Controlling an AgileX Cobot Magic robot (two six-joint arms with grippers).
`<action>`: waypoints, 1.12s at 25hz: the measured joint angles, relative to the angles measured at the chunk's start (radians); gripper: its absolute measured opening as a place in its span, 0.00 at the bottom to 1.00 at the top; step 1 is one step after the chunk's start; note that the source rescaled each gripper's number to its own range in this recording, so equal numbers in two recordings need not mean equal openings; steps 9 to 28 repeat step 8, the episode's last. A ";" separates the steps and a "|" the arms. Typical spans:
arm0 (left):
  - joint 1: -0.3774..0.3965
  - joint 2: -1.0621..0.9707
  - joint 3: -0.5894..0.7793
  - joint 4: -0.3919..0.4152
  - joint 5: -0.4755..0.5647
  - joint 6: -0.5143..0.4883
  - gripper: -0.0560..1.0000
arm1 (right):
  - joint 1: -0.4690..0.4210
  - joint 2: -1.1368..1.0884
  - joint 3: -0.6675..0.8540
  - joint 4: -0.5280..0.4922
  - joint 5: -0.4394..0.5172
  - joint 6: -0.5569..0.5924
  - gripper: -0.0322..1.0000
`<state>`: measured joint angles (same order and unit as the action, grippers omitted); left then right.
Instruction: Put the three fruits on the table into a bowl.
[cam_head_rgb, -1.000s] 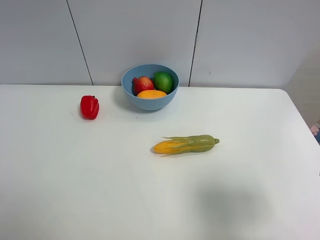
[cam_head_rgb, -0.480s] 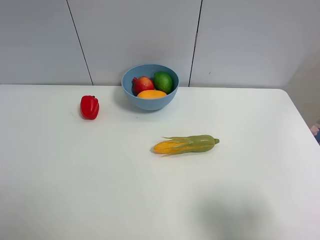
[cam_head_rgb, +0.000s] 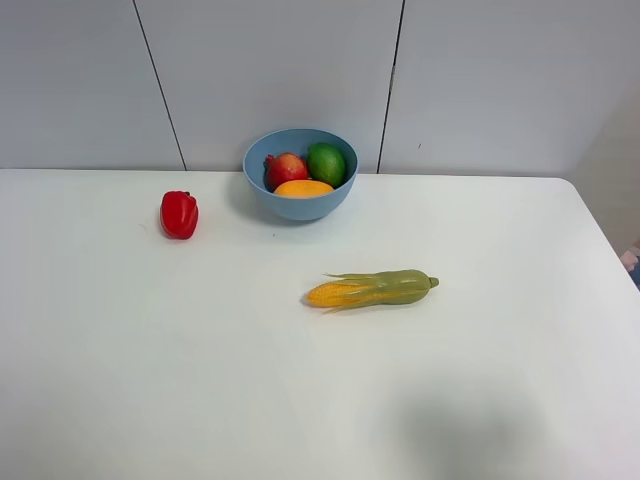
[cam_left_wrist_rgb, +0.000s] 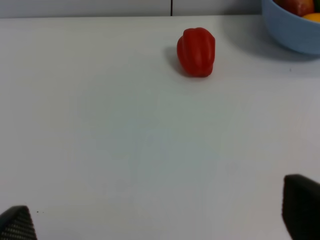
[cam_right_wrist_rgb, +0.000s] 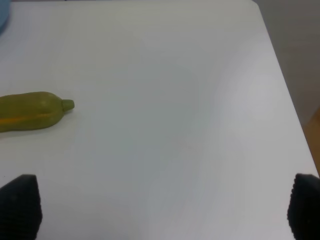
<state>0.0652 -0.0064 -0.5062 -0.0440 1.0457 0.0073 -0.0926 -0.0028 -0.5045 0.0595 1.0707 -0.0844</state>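
White bench (cam_head_rgb: 150, 380) against a grey panelled wall. Light-blue bowl (cam_head_rgb: 300, 205) at the far edge, holding all three fruits: pomegranate (cam_head_rgb: 286, 169), lime (cam_head_rgb: 326, 163), mango (cam_head_rgb: 303, 188) at the front. Red bell pepper (cam_head_rgb: 179, 214) sits on the bench to the bowl's left, apart from it. Corn cob (cam_head_rgb: 372, 289) lies on its side mid-bench. Left hand (cam_left_wrist_rgb: 160, 220) released, fingers wide, grasping nothing. Right hand (cam_right_wrist_rgb: 160, 207) likewise spread and empty, husk end of the cob ahead of it.

bowl (cam_head_rgb: 300, 205) light blue | pomegranate (cam_head_rgb: 286, 169) red | lime (cam_head_rgb: 326, 163) green | mango (cam_head_rgb: 303, 188) orange-yellow | table (cam_head_rgb: 200, 340) white
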 joint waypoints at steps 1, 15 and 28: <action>0.000 0.000 0.000 0.000 0.000 0.000 1.00 | 0.000 0.000 0.000 -0.001 -0.001 0.001 0.98; 0.000 0.000 0.000 0.000 0.000 0.000 1.00 | 0.000 0.000 0.000 -0.001 -0.003 0.001 0.98; 0.000 0.000 0.000 0.000 0.000 0.000 1.00 | 0.000 0.000 0.000 -0.001 -0.003 0.001 0.98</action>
